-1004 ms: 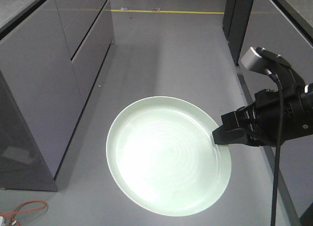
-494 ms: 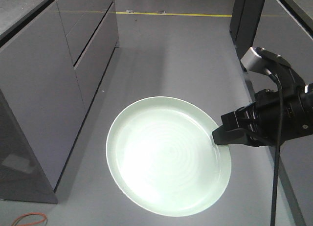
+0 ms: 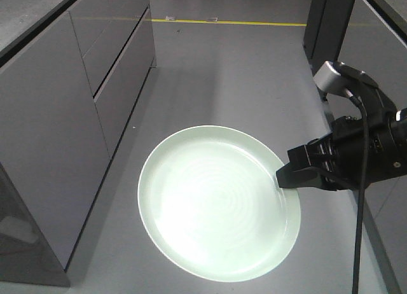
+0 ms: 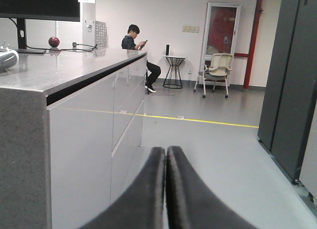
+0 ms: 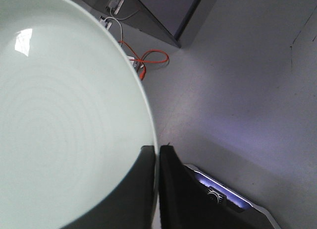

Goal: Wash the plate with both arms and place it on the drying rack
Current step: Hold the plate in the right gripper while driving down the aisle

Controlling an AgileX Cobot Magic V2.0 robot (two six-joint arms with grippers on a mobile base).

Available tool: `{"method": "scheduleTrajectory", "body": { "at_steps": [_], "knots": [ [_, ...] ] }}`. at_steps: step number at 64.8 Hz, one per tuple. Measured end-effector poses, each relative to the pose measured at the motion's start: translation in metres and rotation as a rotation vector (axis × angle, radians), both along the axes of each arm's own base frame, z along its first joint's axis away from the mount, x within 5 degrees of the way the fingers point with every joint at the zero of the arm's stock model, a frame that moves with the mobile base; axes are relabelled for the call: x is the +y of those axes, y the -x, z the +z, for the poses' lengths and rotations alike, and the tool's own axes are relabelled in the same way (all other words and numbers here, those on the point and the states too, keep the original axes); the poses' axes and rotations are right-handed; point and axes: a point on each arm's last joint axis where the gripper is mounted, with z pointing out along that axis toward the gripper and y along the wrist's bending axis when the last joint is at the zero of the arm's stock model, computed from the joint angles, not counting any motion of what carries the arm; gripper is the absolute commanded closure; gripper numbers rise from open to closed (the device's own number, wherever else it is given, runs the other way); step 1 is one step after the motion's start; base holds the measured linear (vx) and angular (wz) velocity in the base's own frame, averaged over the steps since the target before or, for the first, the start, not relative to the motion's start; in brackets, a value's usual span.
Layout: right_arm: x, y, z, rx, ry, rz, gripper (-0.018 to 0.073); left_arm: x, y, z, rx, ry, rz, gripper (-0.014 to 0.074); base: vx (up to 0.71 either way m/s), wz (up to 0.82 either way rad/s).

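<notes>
- While the right claw [image 3: 284,178] pinches the pale green plate [image 3: 216,211] by its right-hand rim, the dish hangs face-up at lower centre of the front view, above the grey floor [image 3: 241,84].
- From the right wrist, the rim runs edge-on between two dark fingers [image 5: 141,189] drawn almost together on it; that one narrow bite is the only hold visible on the plate.
- Glazed, with a bright glare across its well, the plate looks stiff, breakable and probably slick, more so once wet. Held at one edge, its weight likely levers against the grip, so the opposite, left rim seems the best place for a second hold.
- The left claw [image 4: 166,157] shows in its own wrist view with fingers pressed together on nothing, pointing along a corridor.
- Grey cabinets [image 3: 63,116] line the left of the front view, a yellow line [image 3: 241,22] crosses the floor at the top, and an orange cable [image 5: 148,58] lies on the floor in the upper part of the right-wrist view.
- A stone-topped bench [image 4: 59,65] fills the left of the left-wrist view; a seated person [image 4: 136,45] and a chair [image 4: 218,70] are far back. No drying rack shows in any view.
</notes>
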Motion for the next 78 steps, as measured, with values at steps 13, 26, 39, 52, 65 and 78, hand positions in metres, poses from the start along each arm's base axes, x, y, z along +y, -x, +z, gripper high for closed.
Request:
{"method": "scheduleTrajectory", "body": {
  "at_steps": [13,26,39,52,65,78],
  "knots": [
    [0.0,0.0,0.0,0.0,0.0,0.0,0.0568,0.0,0.0,0.0,0.0,0.0,0.0,0.0603,0.2,0.0],
    [0.0,0.0,0.0,0.0,0.0,0.0,0.0568,0.0,0.0,0.0,0.0,0.0,0.0,0.0603,0.2,-0.02],
    [0.0,0.0,0.0,0.0,0.0,0.0,0.0568,0.0,0.0,0.0,0.0,0.0,0.0,0.0603,0.2,-0.01],
    [0.0,0.0,0.0,0.0,0.0,0.0,0.0568,0.0,0.0,0.0,0.0,0.0,0.0,0.0603,0.2,-0.01],
    [0.0,0.0,0.0,0.0,0.0,0.0,0.0568,0.0,0.0,0.0,0.0,0.0,0.0,0.0603,0.21,-0.01],
    [0.0,0.0,0.0,0.0,0.0,0.0,0.0568,0.0,0.0,0.0,0.0,0.0,0.0,0.0603,0.21,-0.01]
  ]
}}
